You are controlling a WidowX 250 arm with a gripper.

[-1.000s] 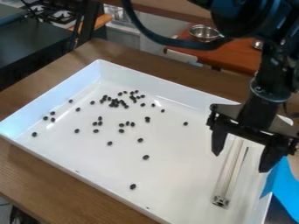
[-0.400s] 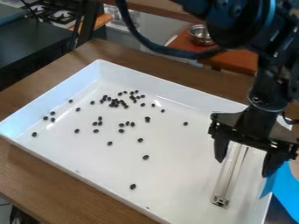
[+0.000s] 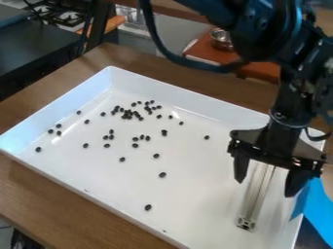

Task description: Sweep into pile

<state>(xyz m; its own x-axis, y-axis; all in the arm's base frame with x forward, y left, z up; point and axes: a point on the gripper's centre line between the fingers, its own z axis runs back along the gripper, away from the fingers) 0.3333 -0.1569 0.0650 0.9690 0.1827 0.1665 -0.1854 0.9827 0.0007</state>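
1. Small, round, dark beans [image 3: 127, 114]: many, loose on the floor of the tray. Densest group lies near the upper edge, some of its beans touching; smaller groups and singles are spread toward the left corner and through the middle. One bean sits near the lower edge, another apart from the rest toward the right.
2. Large, white, rectangular tray with raised walls [image 3: 182, 97]: set flat on the desk, at a slant to the view.
3. Long, straight, silver-grey metal bar [image 3: 255, 202]: lying in the tray beside its right edge, roughly parallel to it; its near end shows a square profile with openings.
4. Black two-finger gripper [image 3: 267, 187]: pointing down over the right part of the tray, above the bar. Fingers open, set wide apart, nothing held; the bar shows between them.
5. Brown wooden desk [image 3: 39, 194]: beneath the tray, with grain visible.
6. Bright blue, smooth sheet-like item [image 3: 317, 209]: at the tray's right edge; material cannot be told.
7. Round, shiny metal bowl [image 3: 221, 36]: on a reddish-brown surface [image 3: 260, 72] behind the desk.
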